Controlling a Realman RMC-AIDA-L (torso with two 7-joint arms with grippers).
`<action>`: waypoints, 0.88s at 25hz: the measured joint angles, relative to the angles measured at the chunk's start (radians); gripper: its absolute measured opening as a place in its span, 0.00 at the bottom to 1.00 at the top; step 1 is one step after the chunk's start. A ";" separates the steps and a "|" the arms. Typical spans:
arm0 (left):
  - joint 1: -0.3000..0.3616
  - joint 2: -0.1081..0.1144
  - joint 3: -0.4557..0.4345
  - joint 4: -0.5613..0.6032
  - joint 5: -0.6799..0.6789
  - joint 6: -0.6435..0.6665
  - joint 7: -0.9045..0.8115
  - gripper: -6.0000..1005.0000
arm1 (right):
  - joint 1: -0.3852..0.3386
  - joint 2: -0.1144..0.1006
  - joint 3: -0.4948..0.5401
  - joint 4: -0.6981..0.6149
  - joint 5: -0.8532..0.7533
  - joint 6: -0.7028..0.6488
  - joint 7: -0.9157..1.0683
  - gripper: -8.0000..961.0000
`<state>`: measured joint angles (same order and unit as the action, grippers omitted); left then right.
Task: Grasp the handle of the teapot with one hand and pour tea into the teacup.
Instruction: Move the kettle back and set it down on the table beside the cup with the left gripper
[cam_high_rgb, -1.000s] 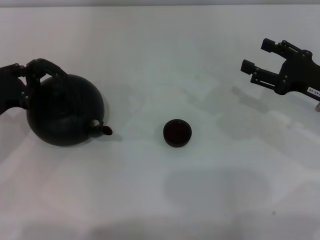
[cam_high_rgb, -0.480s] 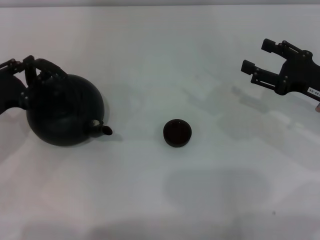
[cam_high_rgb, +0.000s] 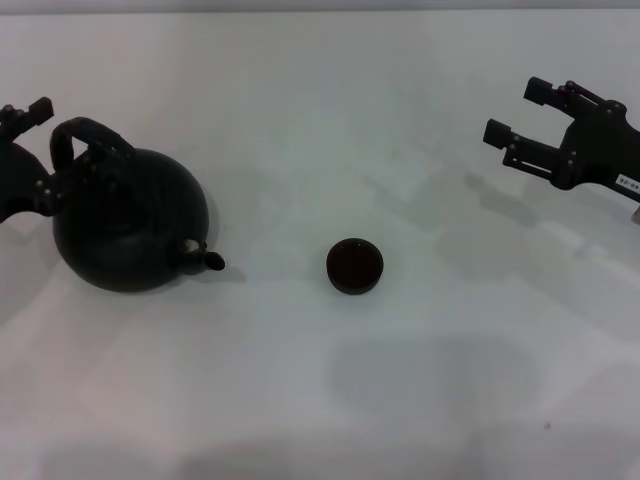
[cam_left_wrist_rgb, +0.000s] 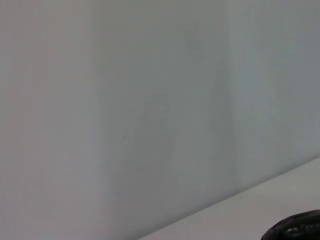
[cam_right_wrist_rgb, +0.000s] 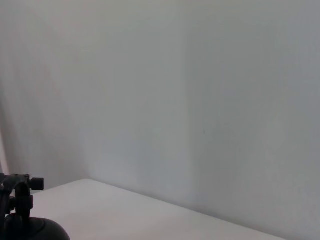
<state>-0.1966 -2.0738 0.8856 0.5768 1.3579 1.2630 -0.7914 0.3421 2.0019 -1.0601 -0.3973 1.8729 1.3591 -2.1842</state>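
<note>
The large black teapot (cam_high_rgb: 130, 225) stands on the white table at the left, its short spout (cam_high_rgb: 210, 262) pointing toward the teacup. Its arched handle (cam_high_rgb: 88, 133) rises over the top, free of any grip. My left gripper (cam_high_rgb: 42, 150) is open just left of the handle, one finger (cam_high_rgb: 38, 108) above and apart from it. The small dark teacup (cam_high_rgb: 354, 266) sits upright near the middle, well apart from the teapot. My right gripper (cam_high_rgb: 516, 112) hovers open at the far right, holding nothing. The right wrist view shows the teapot's top (cam_right_wrist_rgb: 37, 231) far off.
The white table (cam_high_rgb: 330, 400) stretches wide around both objects, with a plain grey wall (cam_right_wrist_rgb: 200, 100) behind it. A dark textured bit (cam_left_wrist_rgb: 297, 229) shows at the corner of the left wrist view; I cannot tell what it is.
The left gripper was shut on the handle a second ago; it has opened and let go. Teapot, teacup and right arm have not moved.
</note>
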 joint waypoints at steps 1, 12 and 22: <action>0.002 0.000 0.000 0.000 0.000 0.007 0.000 0.65 | 0.001 0.000 0.000 0.000 0.000 0.000 0.000 0.90; 0.022 0.001 -0.004 0.008 0.000 0.053 -0.005 0.78 | 0.003 0.000 0.003 0.000 0.000 0.002 0.001 0.90; 0.093 0.001 -0.005 0.037 -0.012 0.096 -0.007 0.78 | 0.000 -0.001 0.006 0.000 0.003 0.003 0.003 0.90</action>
<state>-0.1036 -2.0729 0.8802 0.6135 1.3458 1.3588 -0.7982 0.3425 2.0006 -1.0537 -0.3973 1.8759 1.3623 -2.1816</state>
